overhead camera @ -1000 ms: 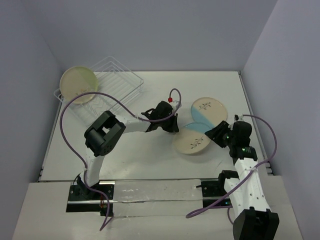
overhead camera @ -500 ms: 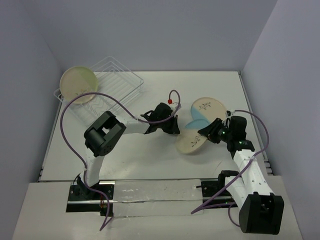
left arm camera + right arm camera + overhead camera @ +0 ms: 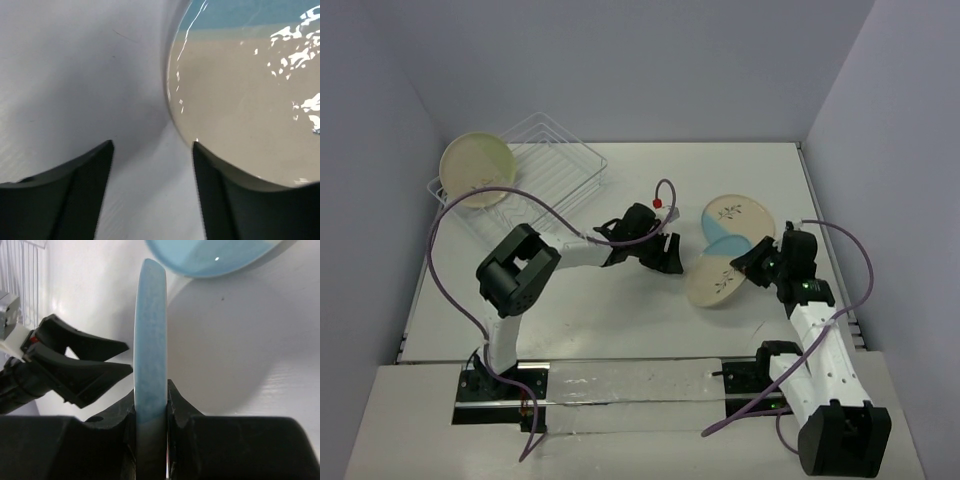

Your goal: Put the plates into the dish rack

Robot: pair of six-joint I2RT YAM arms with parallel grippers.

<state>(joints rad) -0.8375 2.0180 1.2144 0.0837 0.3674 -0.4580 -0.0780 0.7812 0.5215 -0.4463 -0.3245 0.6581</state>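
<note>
A half cream, half blue plate (image 3: pixel 718 280) hangs tilted off the table, and my right gripper (image 3: pixel 757 264) is shut on its right rim. In the right wrist view that plate (image 3: pixel 150 325) shows edge-on, clamped between my right gripper's (image 3: pixel 150 401) jaws. My left gripper (image 3: pixel 667 256) stands open just left of the plate, holding nothing. Its open jaws (image 3: pixel 151 146) frame bare table, with the plate's (image 3: pixel 250 100) rim just past the right finger. A second two-tone plate (image 3: pixel 740 218) lies flat behind. A cream plate (image 3: pixel 476 169) leans in the dish rack (image 3: pixel 555 160) at the far left.
Grey walls close in the white table (image 3: pixel 620 310) on the left, back and right. The left arm's purple cable (image 3: pixel 550 205) loops over the table near the rack. The second plate (image 3: pixel 215 255) lies close ahead of the held one.
My left gripper has opened. My right gripper has shut on the right rim, and the plate has shifted slightly right.
</note>
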